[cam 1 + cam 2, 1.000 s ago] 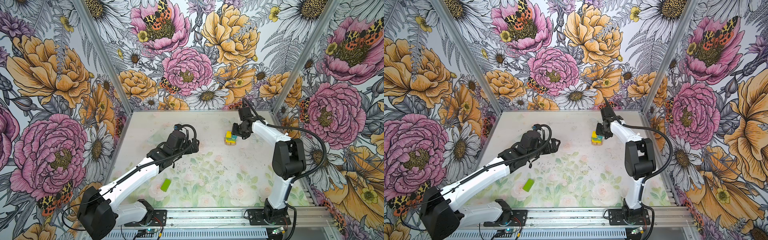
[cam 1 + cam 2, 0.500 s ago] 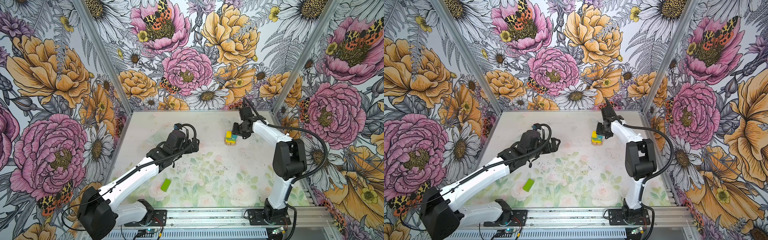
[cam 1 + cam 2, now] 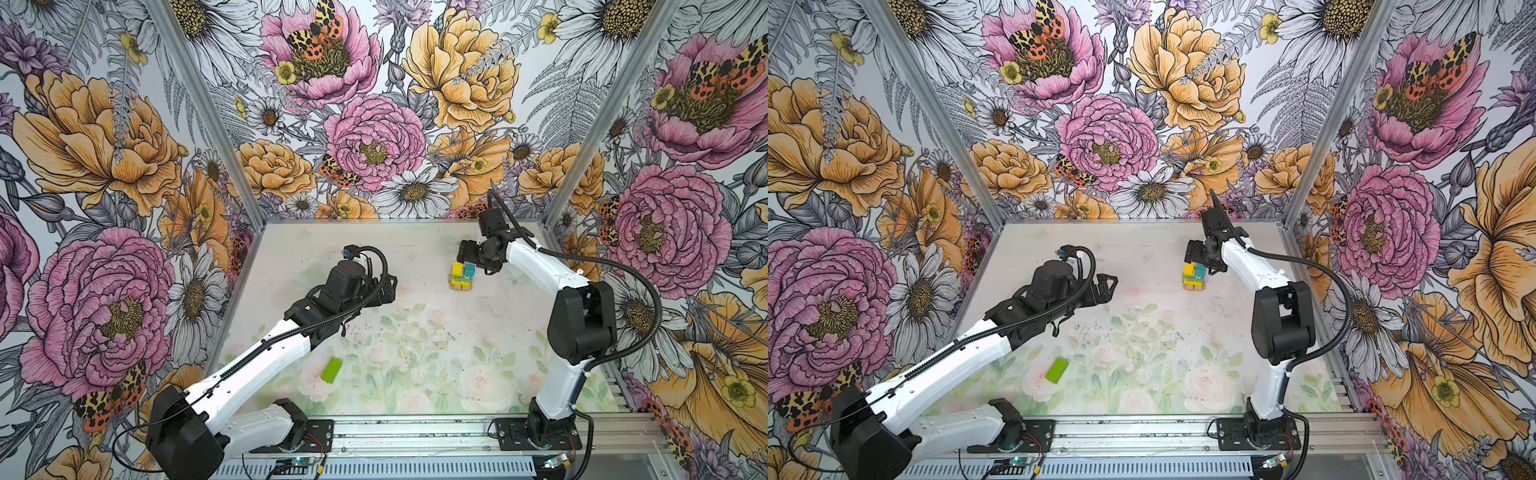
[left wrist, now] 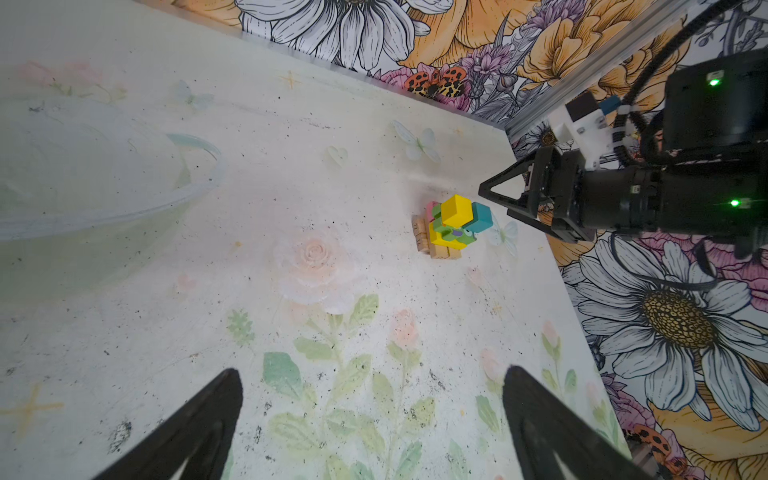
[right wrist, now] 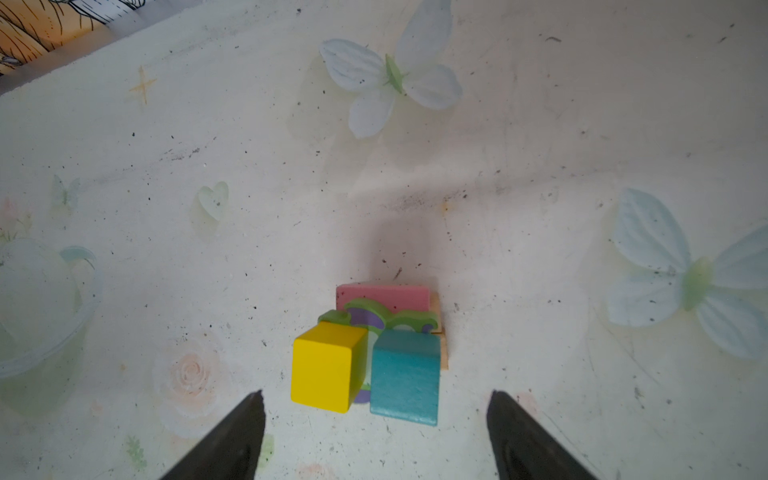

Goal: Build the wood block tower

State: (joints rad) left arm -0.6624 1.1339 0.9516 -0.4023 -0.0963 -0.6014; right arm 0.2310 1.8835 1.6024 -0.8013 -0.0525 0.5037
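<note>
The tower point(image 3: 460, 277) point(image 3: 1194, 279) stands at the back right of the mat. It has tan bars point(image 4: 420, 237) at the base, a pink block point(image 5: 382, 296) and a green owl-printed piece point(image 5: 376, 313) above them. A yellow cube point(image 5: 324, 365) and a teal cube point(image 5: 405, 376) sit side by side on top. My right gripper point(image 3: 462, 251) point(image 3: 1192, 252) point(image 5: 376, 401) hovers open just over the tower with nothing between its fingers. A lime-green block point(image 3: 331, 370) point(image 3: 1056, 370) lies alone near the front left. My left gripper point(image 3: 388, 286) point(image 3: 1106, 284) point(image 4: 372, 374) is open and empty mid-table, pointing toward the tower.
Floral walls close the table on three sides, with aluminium corner posts point(image 3: 582, 158) near the tower. A metal rail point(image 3: 415, 432) carrying both arm bases runs along the front edge. The left arm's forearm point(image 3: 266, 353) stretches over the mat beside the lime-green block.
The right gripper's jaws have spread wide apart above the tower and it has drawn back slightly. The left arm has shifted back slightly, and the lime-green block have stayed put.
</note>
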